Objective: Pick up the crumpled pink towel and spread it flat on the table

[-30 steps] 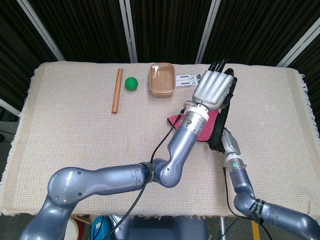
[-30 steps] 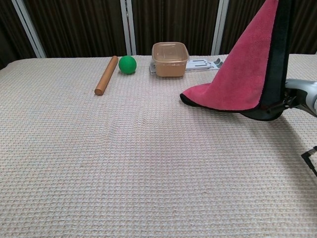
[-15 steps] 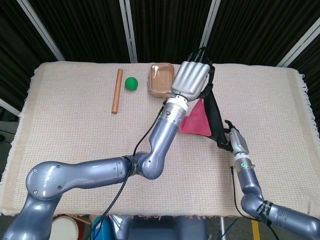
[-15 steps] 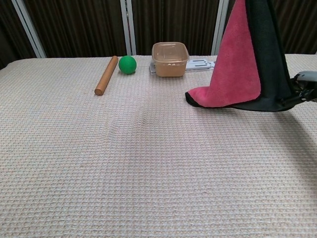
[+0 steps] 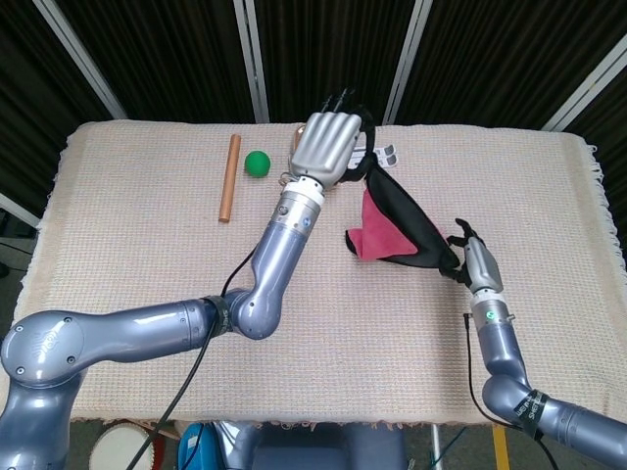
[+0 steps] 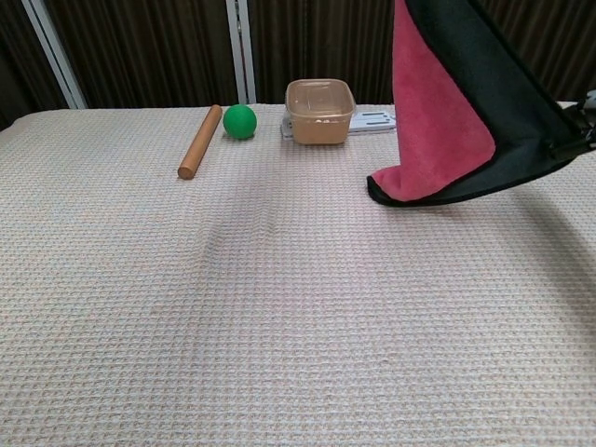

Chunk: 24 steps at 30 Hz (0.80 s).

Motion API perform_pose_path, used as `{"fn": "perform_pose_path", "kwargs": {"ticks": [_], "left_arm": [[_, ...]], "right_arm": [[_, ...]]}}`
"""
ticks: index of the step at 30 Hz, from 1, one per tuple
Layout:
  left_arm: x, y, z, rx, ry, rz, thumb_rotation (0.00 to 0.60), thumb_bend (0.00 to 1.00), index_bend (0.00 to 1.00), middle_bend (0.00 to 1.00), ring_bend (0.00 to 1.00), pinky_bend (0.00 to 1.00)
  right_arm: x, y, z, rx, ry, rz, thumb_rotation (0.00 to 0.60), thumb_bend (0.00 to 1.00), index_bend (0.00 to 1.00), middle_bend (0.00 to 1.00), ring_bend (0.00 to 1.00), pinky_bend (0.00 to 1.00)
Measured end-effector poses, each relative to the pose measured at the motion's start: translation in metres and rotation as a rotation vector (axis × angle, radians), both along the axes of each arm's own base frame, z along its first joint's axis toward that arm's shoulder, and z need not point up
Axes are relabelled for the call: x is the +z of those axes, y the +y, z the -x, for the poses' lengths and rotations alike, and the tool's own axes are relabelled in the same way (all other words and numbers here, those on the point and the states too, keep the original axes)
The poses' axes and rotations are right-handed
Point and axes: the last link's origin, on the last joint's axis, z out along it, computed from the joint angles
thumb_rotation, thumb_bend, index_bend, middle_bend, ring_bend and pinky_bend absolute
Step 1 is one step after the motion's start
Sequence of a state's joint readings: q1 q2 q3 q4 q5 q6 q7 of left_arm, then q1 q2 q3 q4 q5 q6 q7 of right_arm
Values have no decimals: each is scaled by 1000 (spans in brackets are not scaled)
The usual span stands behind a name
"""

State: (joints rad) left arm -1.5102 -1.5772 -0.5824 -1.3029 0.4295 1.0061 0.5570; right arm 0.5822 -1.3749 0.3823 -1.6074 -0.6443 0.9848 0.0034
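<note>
The pink towel (image 5: 373, 233) with a black back and edging (image 6: 438, 112) hangs stretched between my two hands above the right half of the table. My left hand (image 5: 328, 145) is raised over the far middle and grips one corner. My right hand (image 5: 471, 258) holds the opposite corner near the right side. In the chest view the towel sags to a low corner close to the beige table cover (image 6: 261, 307); whether it touches I cannot tell. That view shows no left hand.
A wooden rod (image 5: 228, 178) and a green ball (image 5: 257, 163) lie at the far left of centre. A tan plastic tub (image 6: 319, 110) stands at the far middle, with a white flat object (image 6: 374, 119) beside it.
My left hand has swung left and further back with its corner, and my right hand has moved right. The towel is pulled wider between them and has risen.
</note>
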Motion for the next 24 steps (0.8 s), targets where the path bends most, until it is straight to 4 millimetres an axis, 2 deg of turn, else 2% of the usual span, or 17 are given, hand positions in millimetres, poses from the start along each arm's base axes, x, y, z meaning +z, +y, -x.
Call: {"fn": "perform_pose_path", "kwargs": {"ticks": [14,24], "left_arm": [[24,0,58,44,-69,14,600,536,613,283,22,95],[32,2,103,100,-132,32,600,536,613,284,22,95]], "right_arm": [[41,-20,-55,144,45,117,600,612,671,96,0,0],[50,-33,-97,224,117,173,600,611,671,97,0,0]]}}
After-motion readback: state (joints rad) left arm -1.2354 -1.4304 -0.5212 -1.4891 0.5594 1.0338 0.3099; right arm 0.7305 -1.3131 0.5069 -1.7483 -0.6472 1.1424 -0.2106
